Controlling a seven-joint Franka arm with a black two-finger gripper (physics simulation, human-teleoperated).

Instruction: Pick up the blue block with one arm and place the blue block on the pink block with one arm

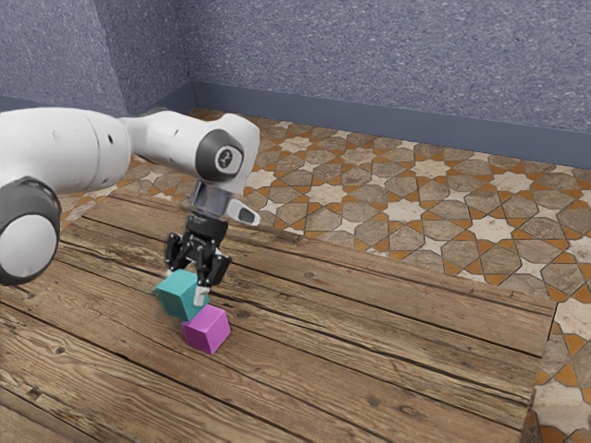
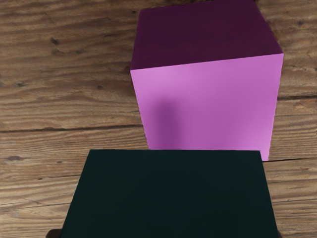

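Hand (image 1: 186, 284) clasps one blue block (image 1: 174, 297); one pink block (image 1: 205, 329).

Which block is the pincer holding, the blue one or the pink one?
The blue block. The pincer grips it from two sides; the pink block lies beside it, outside the pincer.

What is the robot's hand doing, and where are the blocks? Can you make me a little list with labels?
hand: black two-finger hand, shut on the blue cube block
blue block: between the fingers, under the hand
pink block: pink cube block sits on the wooden plank table, right next to the blue one, toward the exterior view's right
stacked yet: no, blue is beside pink, not on top
touching: cannot tell
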